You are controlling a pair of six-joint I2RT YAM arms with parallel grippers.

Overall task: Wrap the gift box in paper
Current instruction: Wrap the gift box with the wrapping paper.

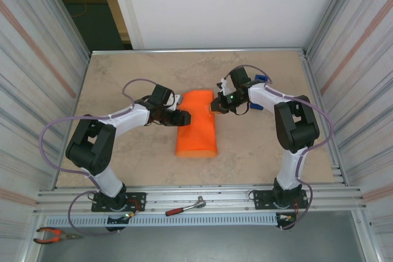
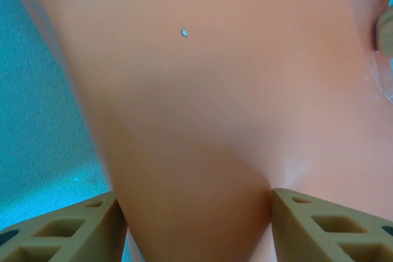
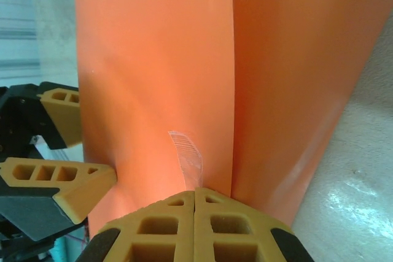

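"The gift box, where is it?" asks one.

"I cannot make it out. The paper (image 1: 198, 128) lies folded over in the middle of the top view, a long orange bundle on the table (image 1: 123, 84), and it covers whatever is inside."

"And the left gripper (image 1: 182, 117)?"

"At the bundle's left edge. In its wrist view the paper fills the gap between the fingers (image 2: 80, 228) and touches both, but it is not grasping the paper. That picture is soft, and the bottom edge cuts the fingers off."

"The right gripper (image 1: 216, 104)?"

"At the bundle's upper right corner, clenched, fingers pressed together with the end of a strip of clear tape between. Just above them in its own view the strip sits beside a lengthwise seam. A blue thing (image 1: 262, 79) behind that arm is mostly hidden."
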